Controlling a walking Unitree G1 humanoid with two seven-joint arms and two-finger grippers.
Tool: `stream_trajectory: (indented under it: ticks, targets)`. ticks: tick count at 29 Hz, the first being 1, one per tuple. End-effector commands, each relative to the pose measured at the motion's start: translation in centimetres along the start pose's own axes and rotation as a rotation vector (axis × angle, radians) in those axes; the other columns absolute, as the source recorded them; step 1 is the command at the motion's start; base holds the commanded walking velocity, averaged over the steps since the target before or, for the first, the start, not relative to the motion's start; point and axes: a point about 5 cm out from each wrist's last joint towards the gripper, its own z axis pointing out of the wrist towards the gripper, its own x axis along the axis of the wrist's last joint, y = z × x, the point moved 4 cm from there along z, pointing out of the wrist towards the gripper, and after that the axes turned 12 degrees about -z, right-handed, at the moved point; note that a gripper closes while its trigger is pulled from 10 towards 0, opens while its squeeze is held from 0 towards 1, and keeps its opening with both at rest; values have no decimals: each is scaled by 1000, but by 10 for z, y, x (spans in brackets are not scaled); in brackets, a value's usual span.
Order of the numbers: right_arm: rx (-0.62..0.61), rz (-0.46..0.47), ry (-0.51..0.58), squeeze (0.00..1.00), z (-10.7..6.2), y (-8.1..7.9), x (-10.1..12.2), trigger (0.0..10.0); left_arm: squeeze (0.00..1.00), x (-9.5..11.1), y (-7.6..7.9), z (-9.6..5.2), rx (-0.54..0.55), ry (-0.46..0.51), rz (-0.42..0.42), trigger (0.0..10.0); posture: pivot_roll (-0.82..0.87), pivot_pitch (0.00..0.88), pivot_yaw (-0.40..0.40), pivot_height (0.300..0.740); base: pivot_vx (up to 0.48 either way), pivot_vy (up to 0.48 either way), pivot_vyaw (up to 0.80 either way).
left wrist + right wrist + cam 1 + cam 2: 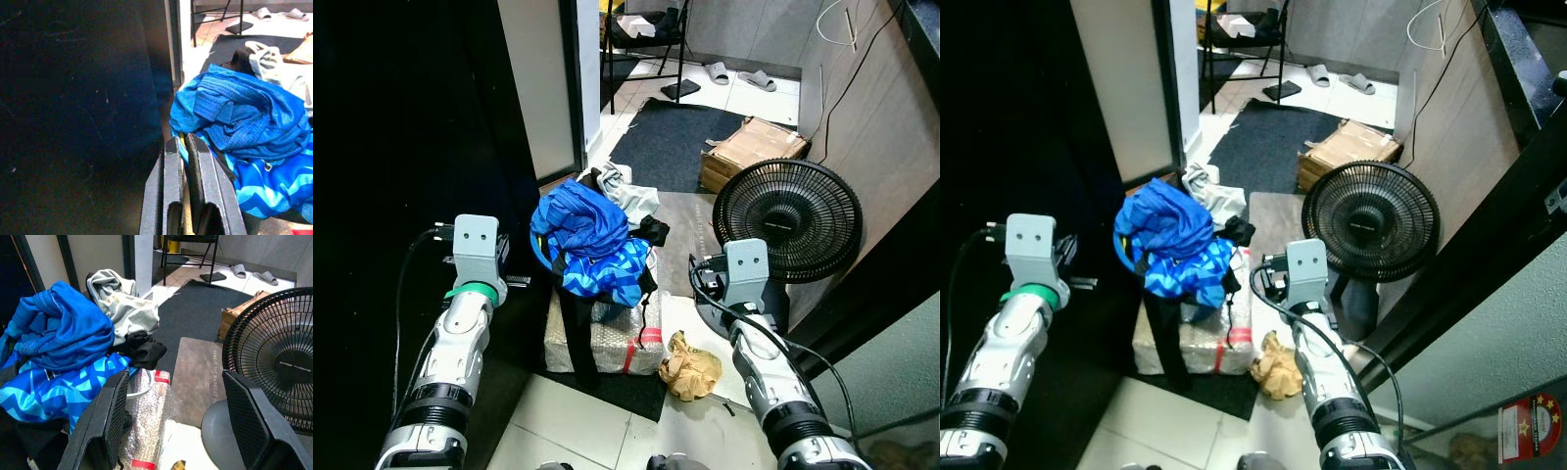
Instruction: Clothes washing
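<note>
Jaws of the left gripper [185, 196] are clenched together with nothing between them, just beside the blue clothes [587, 240]; the right gripper [181, 416] has its jaws spread wide and empty, near the black fan [788, 220]. The clothes lie heaped in a basket by a bubble-wrapped package [612, 338] on the floor; soft, light and floppy, they are probably best pinched at a bunched fold on top. Both arms reach forward at mid height, flanking the pile.
</note>
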Motion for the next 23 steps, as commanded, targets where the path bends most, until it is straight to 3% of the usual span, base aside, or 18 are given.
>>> stream_trajectory:
  ticks: [1, 23]
  targets:
    - [8, 3, -22, 0, -1, -3, -4, 10000, 0, -7, -5, -3, 13, -21, 9, 10000, -2, 39, 34, 665, 0, 0, 0]
    - [7, 3, -20, 0, 0, -3, -5, 10000, 0, -4, -3, 1, 0, -20, 17, 10000, -3, 21, 44, 595, 0, 0, 0]
